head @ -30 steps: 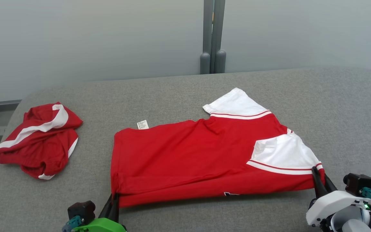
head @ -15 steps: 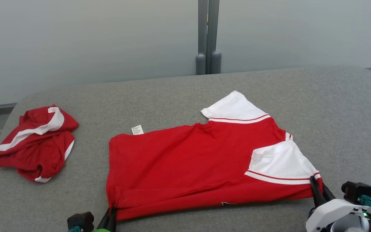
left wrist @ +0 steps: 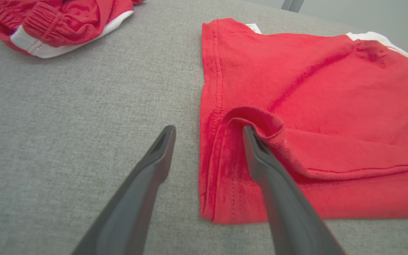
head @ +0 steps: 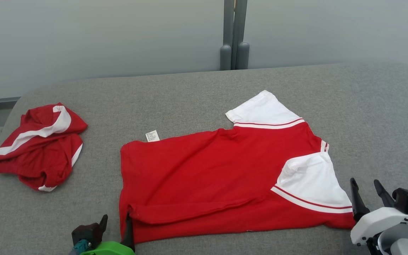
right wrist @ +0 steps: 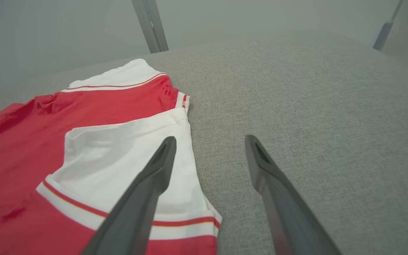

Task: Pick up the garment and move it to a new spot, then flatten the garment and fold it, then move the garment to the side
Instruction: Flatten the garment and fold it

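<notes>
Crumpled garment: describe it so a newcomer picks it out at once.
On the grey padded table, look to its far left edge. The crumpled garment is a red heap with a white stripe, bunched up, unlike the red shirt lying flat mid-table.

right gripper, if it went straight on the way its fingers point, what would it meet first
Most likely the bare grey cushion: the right gripper is open, with grey fabric between its fingers and ahead. The shirt's white sleeve lies beside one finger, probably just missed. Depth is hard to judge.

Garment (head: 204, 177) central on surface (head: 367, 113); bundle (head: 37, 145), perhaps clothing, well left.
</notes>
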